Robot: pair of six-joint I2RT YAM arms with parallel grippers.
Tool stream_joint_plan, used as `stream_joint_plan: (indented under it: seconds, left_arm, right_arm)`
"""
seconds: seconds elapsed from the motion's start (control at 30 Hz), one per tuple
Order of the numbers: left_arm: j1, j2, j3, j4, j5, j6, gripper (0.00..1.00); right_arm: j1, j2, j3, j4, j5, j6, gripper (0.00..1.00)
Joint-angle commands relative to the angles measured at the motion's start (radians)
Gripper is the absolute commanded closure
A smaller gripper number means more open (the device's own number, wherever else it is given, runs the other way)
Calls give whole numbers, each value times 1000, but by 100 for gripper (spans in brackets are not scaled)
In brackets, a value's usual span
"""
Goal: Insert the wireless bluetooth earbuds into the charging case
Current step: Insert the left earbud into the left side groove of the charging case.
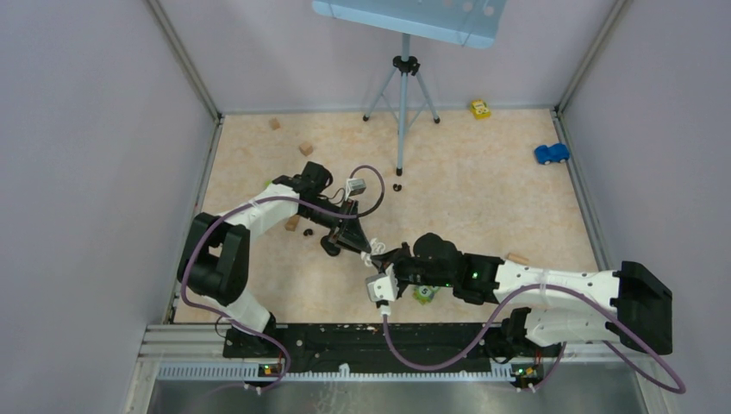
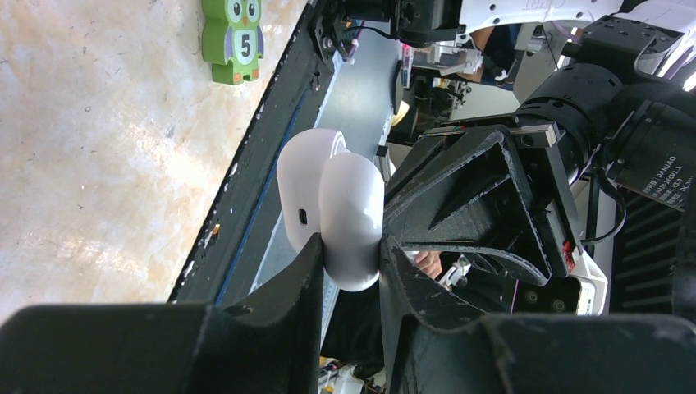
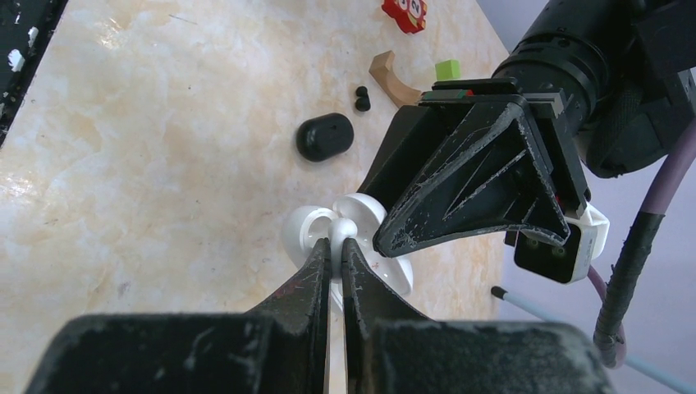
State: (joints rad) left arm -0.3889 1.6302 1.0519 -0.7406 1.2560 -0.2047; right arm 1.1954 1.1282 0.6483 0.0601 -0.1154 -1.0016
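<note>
Left jaws grasped the white pebble-shaped plastic charging case point(image 2: 332, 201) by its sides, lid open. Right jaws were clenched on a small white rounded earbud point(image 3: 342, 231), held at the white case's open face; whether it touched could not be told. The bud lay straight ahead of the right jaw tips, its long axis roughly in line with them and pointing into the white case. A black pebble-shaped case point(image 3: 324, 136) sat on the marbled worktop point(image 3: 123, 164) beyond the white case, with two black earbuds point(image 3: 361, 98) further beyond. Judgement: seating calls for a short push along the jaw line, then release.
</note>
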Motion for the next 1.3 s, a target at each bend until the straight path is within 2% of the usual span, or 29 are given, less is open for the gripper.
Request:
stream_joint_plan:
  seconds: [0.0, 1.27]
  left_arm:
    - [1, -18, 26, -11, 37, 22, 100]
    - [0, 11, 40, -21, 32, 36, 100]
  right_arm:
    - [8, -15, 8, -57, -38, 24, 100]
    - [35, 19, 55, -160, -47, 3, 100]
